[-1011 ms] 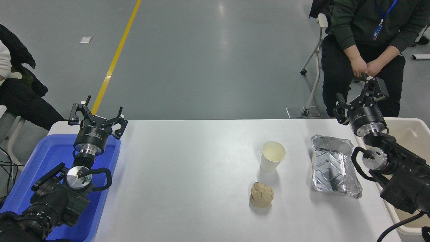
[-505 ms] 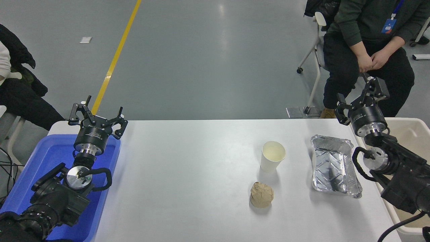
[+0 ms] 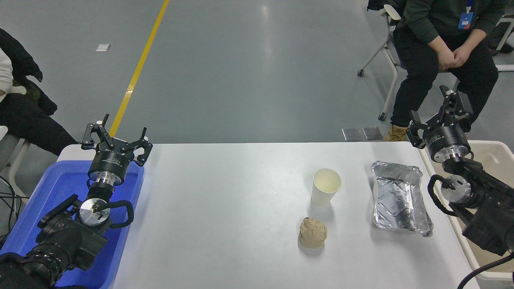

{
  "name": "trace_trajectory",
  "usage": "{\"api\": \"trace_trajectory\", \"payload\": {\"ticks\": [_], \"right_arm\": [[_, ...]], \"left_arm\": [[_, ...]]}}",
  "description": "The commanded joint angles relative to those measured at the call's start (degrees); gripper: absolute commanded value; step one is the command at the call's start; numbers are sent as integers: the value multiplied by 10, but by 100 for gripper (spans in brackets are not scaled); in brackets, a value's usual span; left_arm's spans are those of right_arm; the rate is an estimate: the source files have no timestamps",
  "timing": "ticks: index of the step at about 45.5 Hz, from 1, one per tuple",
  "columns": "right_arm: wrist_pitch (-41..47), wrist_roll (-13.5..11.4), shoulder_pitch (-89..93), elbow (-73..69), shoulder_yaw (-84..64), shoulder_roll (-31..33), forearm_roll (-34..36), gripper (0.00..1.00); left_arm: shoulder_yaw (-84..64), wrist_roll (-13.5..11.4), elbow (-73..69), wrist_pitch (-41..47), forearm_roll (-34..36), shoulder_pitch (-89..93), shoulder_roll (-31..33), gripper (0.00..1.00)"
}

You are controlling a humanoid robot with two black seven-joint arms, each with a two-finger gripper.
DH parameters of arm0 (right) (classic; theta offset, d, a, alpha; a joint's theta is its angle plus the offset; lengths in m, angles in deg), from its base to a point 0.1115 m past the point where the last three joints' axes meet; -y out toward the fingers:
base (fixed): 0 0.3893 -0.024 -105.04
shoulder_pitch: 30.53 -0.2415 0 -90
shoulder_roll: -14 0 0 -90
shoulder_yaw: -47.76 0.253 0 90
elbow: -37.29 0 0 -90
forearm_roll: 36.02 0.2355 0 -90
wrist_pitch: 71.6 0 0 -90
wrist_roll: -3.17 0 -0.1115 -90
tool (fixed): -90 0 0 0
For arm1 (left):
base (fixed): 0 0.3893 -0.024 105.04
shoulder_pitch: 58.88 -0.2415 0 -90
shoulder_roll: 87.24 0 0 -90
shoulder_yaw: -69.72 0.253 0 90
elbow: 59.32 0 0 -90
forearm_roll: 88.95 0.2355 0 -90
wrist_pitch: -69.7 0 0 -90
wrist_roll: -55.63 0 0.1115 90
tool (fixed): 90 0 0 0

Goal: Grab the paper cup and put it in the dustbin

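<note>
The white paper cup (image 3: 325, 187) stands upright on the white table (image 3: 225, 208), right of centre. The beige dustbin (image 3: 493, 160) sits off the table's right edge, partly hidden by my right arm. My right gripper (image 3: 438, 114) is open and empty, held above the table's far right corner, well to the right of the cup. My left gripper (image 3: 116, 134) is open and empty, parked over the blue tray at the lower left.
A crumpled brown paper ball (image 3: 313, 233) lies just in front of the cup. A shiny foil tray (image 3: 400, 198) lies between cup and dustbin. A blue plastic tray (image 3: 64, 188) sits at the left. A person (image 3: 441, 48) sits at the far right; another sits at the left edge.
My right gripper has shifted a little to the right, toward the dustbin. The seated person has rolled back and to the right. The cup has not moved.
</note>
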Motion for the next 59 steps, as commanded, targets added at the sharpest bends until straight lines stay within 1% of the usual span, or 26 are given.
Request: {"api": "trace_trajectory", "payload": {"ticks": [1,7,12,18,24,26,28,32,34,42,47,51,55,59], "right_arm": [[-1,0,-9,-9,-2,31,-1,100],[-6,-3,-27,-10,-8,47,-10,100],[-22,-4,-63,-2,-68,64,-16,100],[-59,-7,-146,0,-234,76,-32,100],[-63,-13,-226,-6,-424,93,-31,100],[-60,-24,-250,-11,-497,93,-31,100],[-56,-39,-276,-18,-572,92,-30,100],[-51,-79,-331,-60,-710,92,-28,100],[-50,-95,-358,-84,-756,92,-28,100],[-33,-154,-445,-154,-860,96,-28,100],[-6,-196,-497,-181,-905,94,-28,100],[9,-228,-535,-195,-952,81,-28,100],[29,-248,-569,-204,-1002,56,-28,100],[50,-253,-608,-219,-1043,32,-28,100]], "left_arm": [[0,0,0,0,-1,0,0,99],[0,0,0,0,0,0,0,99],[0,0,0,0,-1,0,0,99],[0,0,0,0,0,0,0,99],[0,0,0,0,-1,0,0,99],[0,0,0,0,0,0,0,99],[0,0,0,0,0,0,0,99],[0,0,0,-1,0,0,0,99],[0,0,0,-1,0,0,0,99],[0,0,0,-1,0,0,0,99],[0,0,0,-1,0,0,0,99],[1,0,0,-1,0,0,0,99],[0,0,0,-1,0,0,0,99],[0,0,0,-1,-1,0,0,99]]}}
